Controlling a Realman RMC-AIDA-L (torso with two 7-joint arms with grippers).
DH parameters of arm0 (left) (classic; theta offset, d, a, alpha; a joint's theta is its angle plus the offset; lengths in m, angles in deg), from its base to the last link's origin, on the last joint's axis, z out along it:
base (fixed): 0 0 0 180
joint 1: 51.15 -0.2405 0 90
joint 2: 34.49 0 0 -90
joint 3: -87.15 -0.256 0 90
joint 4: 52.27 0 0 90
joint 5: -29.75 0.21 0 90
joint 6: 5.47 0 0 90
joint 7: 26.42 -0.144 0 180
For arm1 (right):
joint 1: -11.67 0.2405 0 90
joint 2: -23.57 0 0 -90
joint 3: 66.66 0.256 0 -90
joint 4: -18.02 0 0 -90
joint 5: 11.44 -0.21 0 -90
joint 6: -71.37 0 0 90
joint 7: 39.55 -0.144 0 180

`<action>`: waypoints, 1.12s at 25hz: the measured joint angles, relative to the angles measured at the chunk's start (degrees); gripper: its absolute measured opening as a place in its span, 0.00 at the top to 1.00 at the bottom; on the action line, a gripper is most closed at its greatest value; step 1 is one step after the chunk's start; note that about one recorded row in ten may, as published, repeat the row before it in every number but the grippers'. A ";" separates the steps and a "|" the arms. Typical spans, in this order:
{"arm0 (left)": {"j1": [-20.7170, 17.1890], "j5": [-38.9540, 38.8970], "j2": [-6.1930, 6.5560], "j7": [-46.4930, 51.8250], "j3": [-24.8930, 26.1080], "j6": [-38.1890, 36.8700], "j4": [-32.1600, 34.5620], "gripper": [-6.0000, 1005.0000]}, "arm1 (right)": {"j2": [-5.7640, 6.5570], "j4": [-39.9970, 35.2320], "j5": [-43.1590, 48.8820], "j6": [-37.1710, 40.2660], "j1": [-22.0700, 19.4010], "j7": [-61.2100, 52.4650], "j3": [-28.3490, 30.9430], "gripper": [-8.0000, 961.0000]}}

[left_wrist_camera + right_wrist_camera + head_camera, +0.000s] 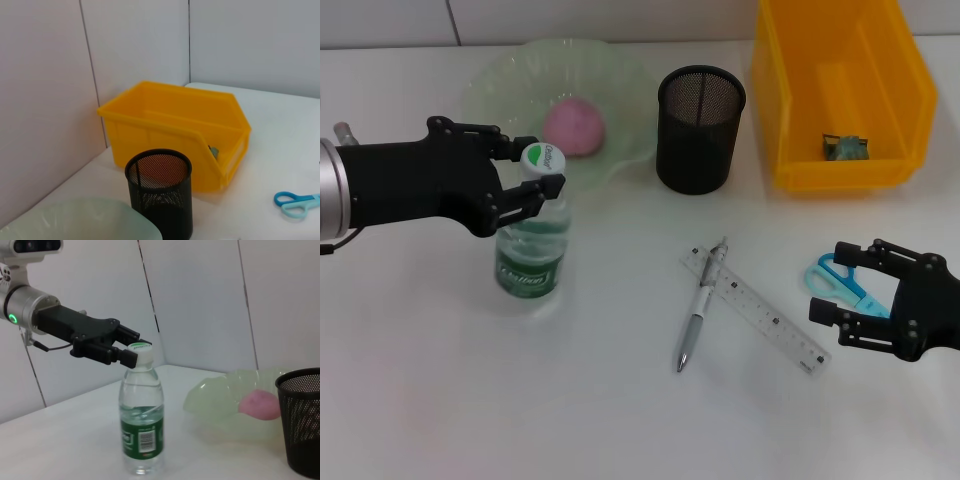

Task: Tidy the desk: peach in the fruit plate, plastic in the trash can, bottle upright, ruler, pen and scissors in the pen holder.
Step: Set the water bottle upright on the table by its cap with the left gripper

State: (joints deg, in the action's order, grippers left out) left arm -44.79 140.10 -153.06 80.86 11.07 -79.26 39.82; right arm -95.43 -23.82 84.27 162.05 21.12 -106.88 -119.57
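Observation:
The bottle (pixel 530 250) (pixel 142 430) stands upright on the desk (pixel 440 380), left of centre. My left gripper (pixel 538 165) (pixel 140 351) is shut on its white-and-green cap. In the fruit plate (pixel 500 85) (pixel 215 395) lies the peach (pixel 574 127) (pixel 260 405). The pen (pixel 698 315) lies across the ruler (pixel 760 315) in the middle. My right gripper (pixel 828 283) hangs open just above the blue scissors (pixel 855 292) (pixel 295 202) at the right. A crumpled greenish plastic (pixel 844 147) lies inside the trash can (pixel 800 110) (pixel 165 130).
The pen holder (pixel 700 130) (pixel 160 195) (pixel 302 425) stands between the fruit plate (pixel 85 220) and the trash can at the back. A wall runs right behind them. Bare desk lies along the front edge and at the front left.

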 joint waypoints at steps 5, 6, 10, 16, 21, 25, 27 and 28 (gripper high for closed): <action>-0.01 -0.80 0.00 -0.04 0.36 0.08 -0.07 0.57 | 0.00 0.00 0.00 0.02 -0.03 -0.09 0.00 0.14; 0.01 -1.02 0.00 -0.05 0.38 0.09 -0.07 0.57 | 0.00 0.00 0.00 0.03 -0.03 -0.12 0.00 0.14; 0.41 -1.22 0.00 -0.11 0.49 0.11 -0.21 0.57 | 0.00 -0.07 0.00 0.18 0.00 -0.28 0.00 0.14; 0.93 -1.26 -0.09 -0.14 0.61 0.81 -0.64 0.57 | 0.00 -0.21 0.00 0.67 0.06 -0.39 0.00 0.14; 1.66 -1.29 -0.09 -0.15 0.29 2.00 -1.54 0.57 | 0.00 -0.34 -0.02 0.74 0.22 -0.71 0.00 0.14; 2.00 -1.29 -0.05 0.00 0.46 3.12 -2.41 0.57 | 0.00 -0.73 -0.02 0.86 0.29 -1.06 0.00 0.14; 2.25 -1.28 0.00 0.26 0.65 3.12 -2.81 0.56 | 0.00 -1.08 -0.03 1.07 0.28 -1.27 0.00 0.14; 2.31 -1.21 0.00 0.30 0.67 3.11 -2.89 0.55 | 0.00 -1.18 -0.03 1.22 0.26 -1.39 0.00 0.14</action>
State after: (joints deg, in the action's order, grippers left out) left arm -42.48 138.88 -153.06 81.17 11.75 -76.14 36.93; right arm -95.43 -25.00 84.25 163.27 21.37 -108.27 -119.57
